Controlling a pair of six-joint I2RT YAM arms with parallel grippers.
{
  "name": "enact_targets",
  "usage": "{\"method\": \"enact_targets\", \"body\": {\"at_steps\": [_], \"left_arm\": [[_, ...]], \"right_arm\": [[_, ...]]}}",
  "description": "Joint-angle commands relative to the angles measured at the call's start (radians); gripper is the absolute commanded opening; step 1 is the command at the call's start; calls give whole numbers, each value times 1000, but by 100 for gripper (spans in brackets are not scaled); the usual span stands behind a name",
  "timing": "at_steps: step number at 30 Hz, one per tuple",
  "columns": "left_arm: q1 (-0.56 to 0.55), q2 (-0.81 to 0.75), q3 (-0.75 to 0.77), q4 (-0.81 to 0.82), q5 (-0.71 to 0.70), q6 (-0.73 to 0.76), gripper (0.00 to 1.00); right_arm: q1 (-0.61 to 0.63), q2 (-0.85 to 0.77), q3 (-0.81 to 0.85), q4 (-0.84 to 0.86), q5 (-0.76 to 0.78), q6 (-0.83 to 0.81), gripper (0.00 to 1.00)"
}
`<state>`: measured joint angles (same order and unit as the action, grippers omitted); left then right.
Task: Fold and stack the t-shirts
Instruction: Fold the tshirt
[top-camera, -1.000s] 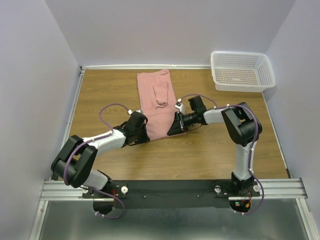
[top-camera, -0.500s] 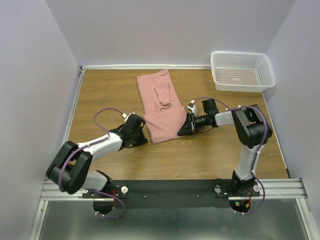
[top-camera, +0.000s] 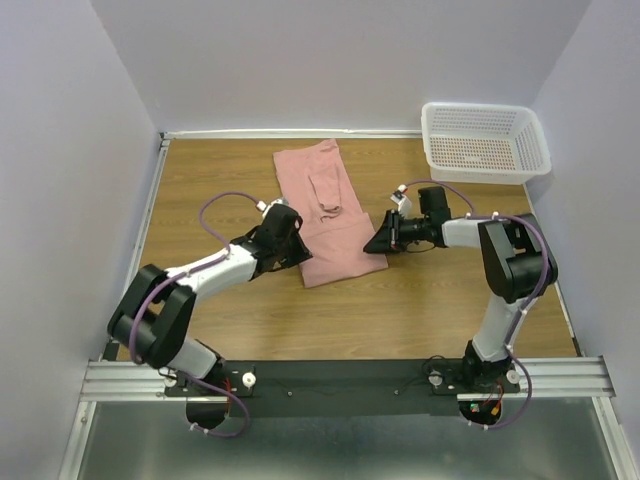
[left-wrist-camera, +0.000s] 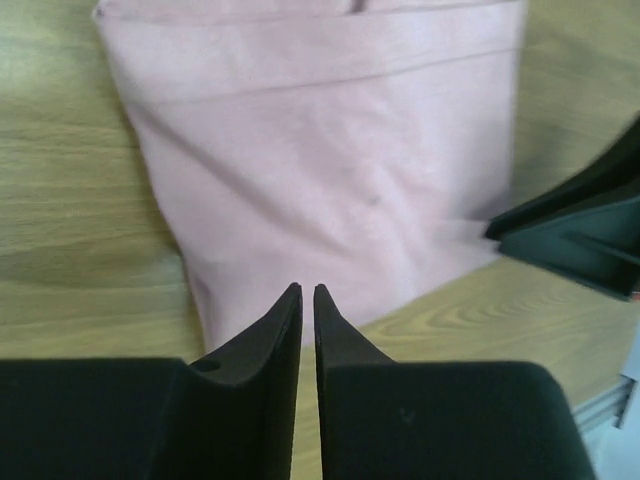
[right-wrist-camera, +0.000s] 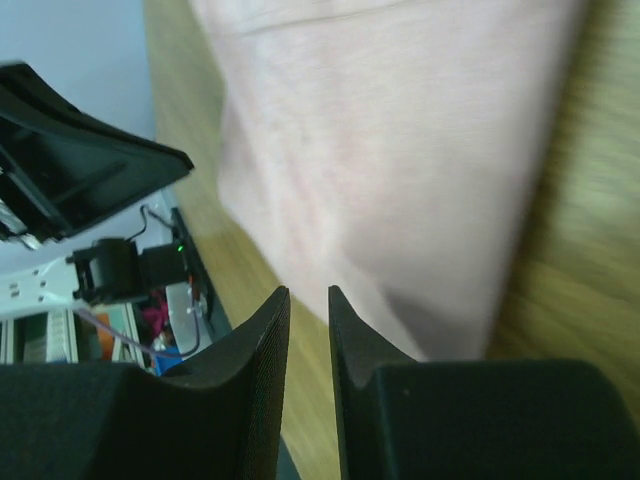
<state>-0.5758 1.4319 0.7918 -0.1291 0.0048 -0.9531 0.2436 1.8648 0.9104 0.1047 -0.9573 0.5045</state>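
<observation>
Top view: bright, even, diffuse light from overhead. The shirt (top-camera: 325, 215) is evenly lit, with no glare. Soft, short shadows lie on the table (top-camera: 220, 180) either side of the shirt, under both arms. Focus is sharp throughout.

Left wrist view: dimmer, with the shirt slightly soft. The left fingers (left-wrist-camera: 285, 330) are near-black and show little detail.

Right wrist view: the shirt is smeared by blur, as is the wood right of it. The right fingers (right-wrist-camera: 265, 340) are dark but in focus.
</observation>
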Motion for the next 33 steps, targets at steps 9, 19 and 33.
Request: {"method": "enact_targets", "body": {"at_steps": [9,19,33], "left_arm": [[-4,108,-184,-59,-28,-58,16],[-30,-112,-72,-312,-198,-59,53],[-162,-97,-26,-488,-275,-180,73]], "right_arm": [[-55,34,-97,7,187,-21,29],[20,-240,-98,-158,357,-7,31],[279,-395,-31,-571,916,-4,76]]}}
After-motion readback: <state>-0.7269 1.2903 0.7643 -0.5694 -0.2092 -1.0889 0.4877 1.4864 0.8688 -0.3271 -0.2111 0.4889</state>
